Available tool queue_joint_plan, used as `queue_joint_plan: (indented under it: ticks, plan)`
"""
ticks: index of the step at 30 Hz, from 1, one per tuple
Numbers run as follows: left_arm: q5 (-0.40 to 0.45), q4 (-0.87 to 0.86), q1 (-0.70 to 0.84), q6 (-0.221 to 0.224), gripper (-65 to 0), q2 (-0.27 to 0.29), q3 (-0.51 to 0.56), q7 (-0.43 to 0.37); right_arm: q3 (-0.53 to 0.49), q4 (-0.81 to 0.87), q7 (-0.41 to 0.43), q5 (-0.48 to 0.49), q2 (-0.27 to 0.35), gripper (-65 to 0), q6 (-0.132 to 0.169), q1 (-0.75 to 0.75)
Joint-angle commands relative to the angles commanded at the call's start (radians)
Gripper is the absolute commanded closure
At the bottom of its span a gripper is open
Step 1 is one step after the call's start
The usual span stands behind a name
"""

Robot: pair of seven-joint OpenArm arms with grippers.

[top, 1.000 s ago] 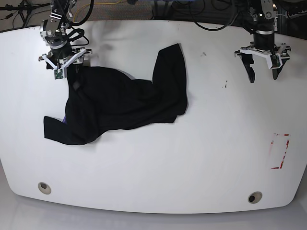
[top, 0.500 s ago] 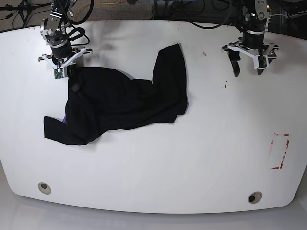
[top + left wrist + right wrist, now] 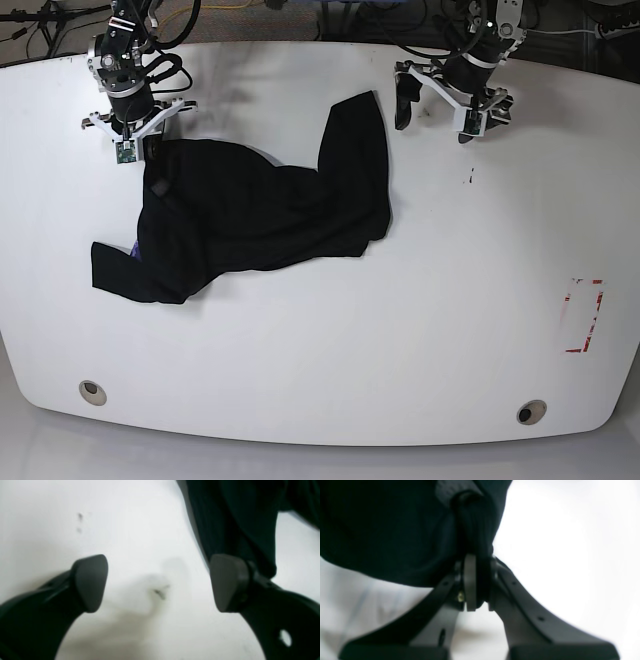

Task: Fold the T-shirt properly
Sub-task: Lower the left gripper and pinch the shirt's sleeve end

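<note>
Black cloth: the soft black short-sleeved T-shirt [image 3: 250, 215] lies crumpled on the white oval table [image 3: 420, 320], bunched toward the base view's left half; one flap sticks up toward the far edge, a sleeve trails to the near left w/ a purple bit peeking out.
R gripper: right gripper [image 3: 478, 580], black w/ curved fingers, jaws pressed together on a gathered fold of the shirt's far-left corner; cloth visibly wadded between the pads in the wrist view. In base view it sits at that corner [image 3: 135, 135].
L gripper: left gripper [image 3: 160, 582] jaws spread wide, nothing between them; bare table below, shirt edge just beside one finger [image 3: 228, 580]. Base view puts it [image 3: 445, 100] just beside the upturned flap, not touching as far as I can tell.
Step (judged): L arm lining up for the flap's top edge so both arms can lift & spread.
Risk 1: R pinch is a thick wad, prob. several layers; a lift could drag the shirt up twisted instead of flat.
Risk 2: L finger near the hem could shove the flap aside on descent, so the jaws close on air.
Risk 3: uneven pulls from the two arms would skew the cloth.
</note>
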Motion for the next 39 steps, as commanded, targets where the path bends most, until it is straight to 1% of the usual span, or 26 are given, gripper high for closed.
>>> queue_joint_plan:
  ticks: [2,6,11,19,22,25,34,36,39]
  plan:
    - [0.000,-0.002,-0.003,-0.026,-63.3,0.003,0.015,0.028,0.000,0.000,0.000,0.000,0.000,0.0,0.000,-0.002]
    - [0.000,-0.002,-0.028,-0.049,-63.3,0.005,0.046,0.080,0.000,0.000,0.000,0.003,-0.002,0.0,0.000,-0.006]
    - [0.000,-0.005,-0.072,-0.049,-63.3,0.005,0.094,0.152,-0.002,0.000,0.000,0.005,-0.002,0.0,0.000,-0.006]
    - [0.002,-0.040,-0.135,-0.049,-63.3,0.005,0.123,0.241,-0.002,0.000,0.003,0.006,-0.002,0.0,0.002,-0.006]
    - [0.002,-0.075,-0.158,-0.049,-63.3,0.005,0.124,0.261,-0.002,0.000,0.003,0.006,-0.002,0.0,0.002,-0.006]
    - [0.002,-0.104,-0.164,-0.049,-63.3,0.005,0.129,0.262,-0.002,0.000,0.003,0.006,-0.002,0.0,0.002,-0.006]
    - [0.002,-0.130,-0.164,-0.049,-63.1,-0.002,0.203,0.262,-0.002,0.002,0.005,0.006,-0.002,0.0,0.002,-0.008]
    - [0.002,-0.133,-0.164,-0.049,-59.9,-0.003,0.224,0.262,-0.002,0.002,0.005,0.006,-0.002,0.0,0.002,-0.008]
    - [0.002,-0.158,-0.164,-0.051,-51.7,-0.003,0.256,0.262,-0.002,0.002,0.005,0.006,-0.002,0.0,0.002,-0.008]
